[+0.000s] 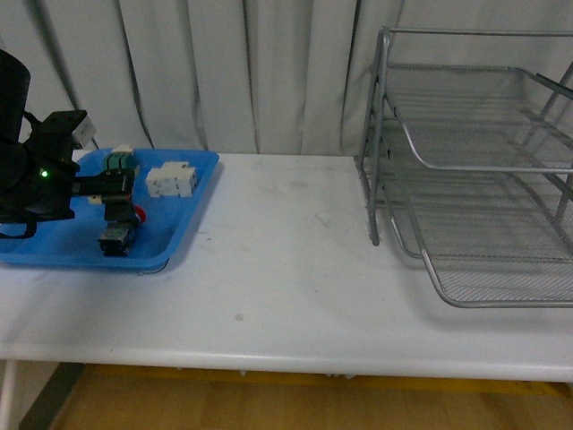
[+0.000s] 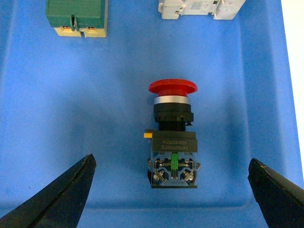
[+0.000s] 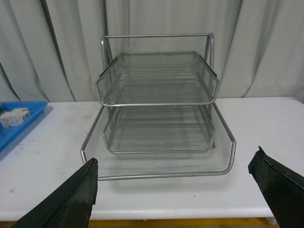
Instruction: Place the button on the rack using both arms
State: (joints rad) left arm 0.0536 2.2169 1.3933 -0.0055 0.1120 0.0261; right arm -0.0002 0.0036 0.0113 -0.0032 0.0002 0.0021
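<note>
The button (image 2: 172,137) lies on its side in the blue tray (image 2: 57,118), its red cap pointing away from my left gripper (image 2: 172,161). That gripper is open, its black fingertips (image 2: 80,175) wide apart on either side of the button's dark body and not touching it. In the front view the left gripper (image 1: 116,210) hangs over the tray at the far left, with a bit of the button's red cap (image 1: 140,213) showing beside it. The silver wire rack (image 1: 466,170) stands at the right of the table. My right gripper (image 3: 173,161) is open and empty, facing the rack (image 3: 156,102) from the table's front edge.
A white block (image 1: 172,179) and a green-and-cream part (image 1: 119,161) lie at the back of the blue tray (image 1: 192,202); both also show in the left wrist view, the white block (image 2: 199,7) and the green part (image 2: 76,19). White table (image 1: 286,269) lies between tray and rack; curtains hang behind.
</note>
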